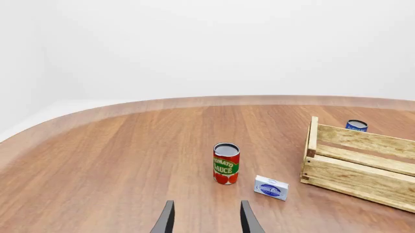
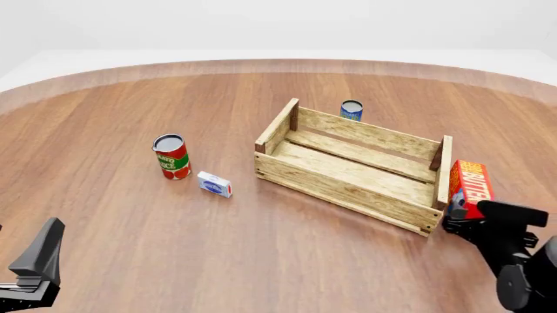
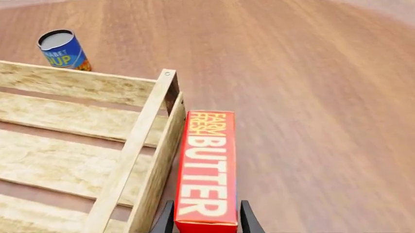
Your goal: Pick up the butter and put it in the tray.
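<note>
**Right end effector at the butter, beside the tray**

The right end effector [image 3: 205, 221] has its two fingers on either side of the near end of the butter [image 3: 207, 167]. They appear to press the carton's sides, so I judge it is grasping the butter, although the contact itself sits at the edge of the right wrist view. The carton extends straight ahead of the fingers, with its long side along the end board of the tray [image 3: 139, 160], just beside it and perhaps touching. It is therefore outside the tray, not in it. Whether it rests on the tabletop [image 2: 261, 261] or is slightly raised, I cannot tell.

This low grip probably leaves the carton free to be lifted over the end board, which is the obstacle between it and the tray floor.

The left end effector [image 1: 206, 218] is released, with fingers apart and nothing between them. Ahead of it stand the tomato sauce can [image 1: 226, 163] and a small white-and-blue box [image 1: 271, 188], both well apart from it. A blue can [image 3: 63, 50] stands beyond the tray.
</note>
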`<state>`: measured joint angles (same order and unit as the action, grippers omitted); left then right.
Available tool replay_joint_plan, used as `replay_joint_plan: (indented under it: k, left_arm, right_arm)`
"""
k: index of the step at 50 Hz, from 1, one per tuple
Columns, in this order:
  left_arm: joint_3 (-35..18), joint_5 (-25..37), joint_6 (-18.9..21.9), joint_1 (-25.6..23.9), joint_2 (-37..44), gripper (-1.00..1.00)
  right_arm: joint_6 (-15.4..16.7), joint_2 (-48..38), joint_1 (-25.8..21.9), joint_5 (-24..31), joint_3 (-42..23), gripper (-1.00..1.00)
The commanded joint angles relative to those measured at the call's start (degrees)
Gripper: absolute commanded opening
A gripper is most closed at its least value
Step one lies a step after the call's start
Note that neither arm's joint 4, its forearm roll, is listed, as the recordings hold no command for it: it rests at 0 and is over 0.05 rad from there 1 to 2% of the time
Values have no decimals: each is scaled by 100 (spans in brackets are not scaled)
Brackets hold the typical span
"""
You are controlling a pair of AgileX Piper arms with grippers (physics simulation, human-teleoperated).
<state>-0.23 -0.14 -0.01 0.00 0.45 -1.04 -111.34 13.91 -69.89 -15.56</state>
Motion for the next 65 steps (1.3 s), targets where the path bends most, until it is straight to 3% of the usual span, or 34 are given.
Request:
replay_joint_plan:
  k: [1,6,7,65]
  left_arm:
    - [0,0,-1,-1,-1,100]
    - [0,0,0,0,-1,100]
    - [0,0,0,1,-1,100]
    - [0,0,1,0,0,100]
  right_arm:
    - [-60,-258,-39,0,-101,100]
    - [-120,-319,-91,0,-110,100]
    - [-153,-314,-112,0,-108,-100]
    - [-117,1110,58,13,688,-100]
